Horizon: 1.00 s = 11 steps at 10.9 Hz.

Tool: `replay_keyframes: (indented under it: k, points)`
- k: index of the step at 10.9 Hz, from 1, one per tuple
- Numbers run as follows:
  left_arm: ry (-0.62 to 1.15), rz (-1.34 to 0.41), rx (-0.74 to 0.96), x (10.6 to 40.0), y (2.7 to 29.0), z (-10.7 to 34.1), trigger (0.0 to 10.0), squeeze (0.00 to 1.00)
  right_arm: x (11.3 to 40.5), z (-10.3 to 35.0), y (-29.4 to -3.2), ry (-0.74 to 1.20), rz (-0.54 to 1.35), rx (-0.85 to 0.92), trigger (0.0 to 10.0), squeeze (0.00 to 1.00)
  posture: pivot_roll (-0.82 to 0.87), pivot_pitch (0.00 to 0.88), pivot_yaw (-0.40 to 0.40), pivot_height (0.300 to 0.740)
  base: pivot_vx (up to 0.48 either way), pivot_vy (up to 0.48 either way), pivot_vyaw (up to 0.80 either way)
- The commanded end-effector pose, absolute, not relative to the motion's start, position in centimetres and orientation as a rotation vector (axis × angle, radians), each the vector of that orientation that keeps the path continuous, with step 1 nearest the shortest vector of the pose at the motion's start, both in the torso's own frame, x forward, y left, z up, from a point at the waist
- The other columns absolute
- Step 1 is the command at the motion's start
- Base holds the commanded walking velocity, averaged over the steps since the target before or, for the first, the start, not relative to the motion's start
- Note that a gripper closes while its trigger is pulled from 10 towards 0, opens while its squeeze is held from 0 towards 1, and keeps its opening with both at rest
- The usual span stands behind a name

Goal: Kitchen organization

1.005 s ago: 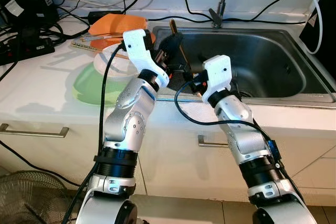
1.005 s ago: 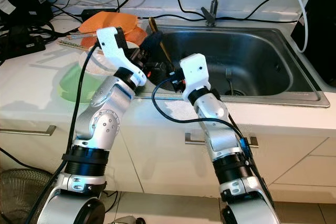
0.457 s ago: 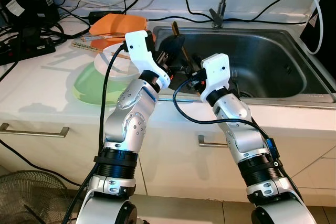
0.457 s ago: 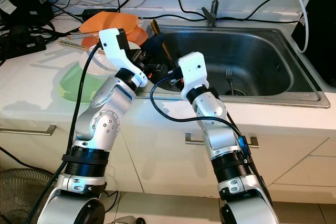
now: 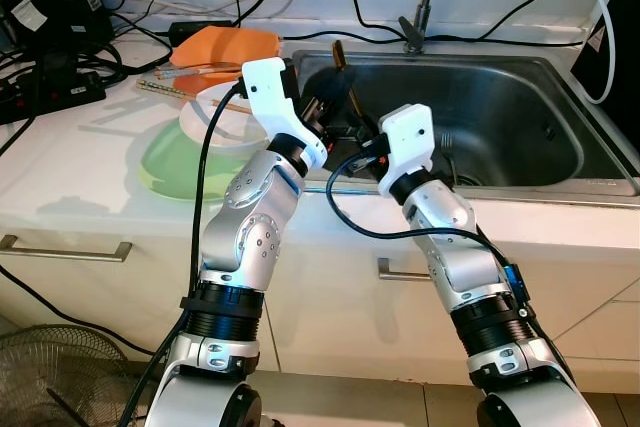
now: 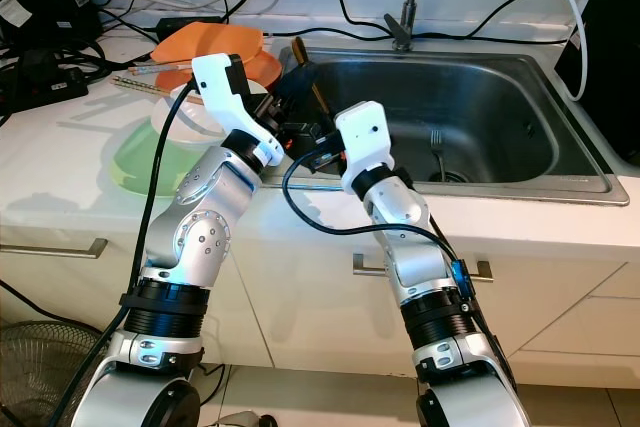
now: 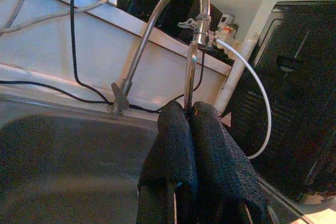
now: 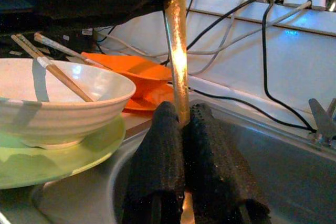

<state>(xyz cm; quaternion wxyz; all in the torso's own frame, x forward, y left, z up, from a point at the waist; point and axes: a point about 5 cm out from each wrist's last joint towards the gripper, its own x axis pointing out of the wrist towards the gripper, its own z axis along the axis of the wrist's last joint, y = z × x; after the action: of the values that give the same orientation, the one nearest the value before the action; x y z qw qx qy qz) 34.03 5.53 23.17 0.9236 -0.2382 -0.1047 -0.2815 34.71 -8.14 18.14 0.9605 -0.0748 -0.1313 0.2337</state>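
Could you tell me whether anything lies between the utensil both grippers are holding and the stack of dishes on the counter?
Nothing visible does. The left gripper and right gripper are both shut on the utensil at the sink's left edge; the bowl with chopsticks sits right beside it.

One white bowl (image 8: 58, 100), one green plate (image 5: 175, 162), two chopsticks (image 8: 50, 66), one orange plate (image 5: 225, 47), one fork (image 6: 437, 152), one sink (image 5: 520, 117), one faucet (image 7: 157, 30)
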Motion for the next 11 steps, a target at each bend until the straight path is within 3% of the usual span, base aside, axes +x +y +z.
replay_keyframes:
  k: [1, 2, 3, 9, 10, 11]
  points:
    - [-0.221, -0.585, -0.492, 34.0, 5.3, 23.3, 10.0, 0.0, 35.0, 19.0, -8.7, -0.298, 0.442, -0.134, 0.0, 0.0, 0.11, 0.0, 0.036, 0.74, 0.0, 0.0, 0.0]
    - [-0.22, -0.585, -0.486, 34.0, 5.2, 23.2, 10.0, 0.0, 35.0, 19.0, -8.8, -0.299, 0.442, -0.135, 0.0, 0.0, 0.11, 0.0, 0.036, 0.74, 0.0, 0.0, 0.0]
    - [-0.216, -0.589, -0.481, 34.0, 5.1, 23.2, 10.0, 1.0, 35.1, 19.0, -8.9, -0.298, 0.44, -0.136, 0.0, 0.0, 0.11, 0.0, 0.036, 0.74, 0.0, 0.0, 0.0]
    - [-0.193, -0.581, -0.463, 33.4, 5.5, 22.3, 10.0, 1.0, 36.6, 19.5, -10.6, -0.304, 0.362, -0.173, 0.0, 0.0, 0.1, 0.0, 0.043, 0.74, 0.0, 0.0, 0.0]
    - [-0.152, -0.544, -0.407, 33.4, 6.0, 20.9, 10.0, 0.0, 37.3, 19.8, -11.4, -0.303, 0.333, -0.198, 0.0, 0.0, 0.1, 0.0, 0.045, 0.74, 0.0, 0.0, 0.0]
    - [-0.127, -0.524, -0.371, 33.3, 6.3, 20.1, 10.0, 0.0, 37.9, 20.0, -12.1, -0.295, 0.301, -0.215, 0.0, 0.0, 0.1, 0.0, 0.045, 0.74, 0.0, 0.0, 0.0]
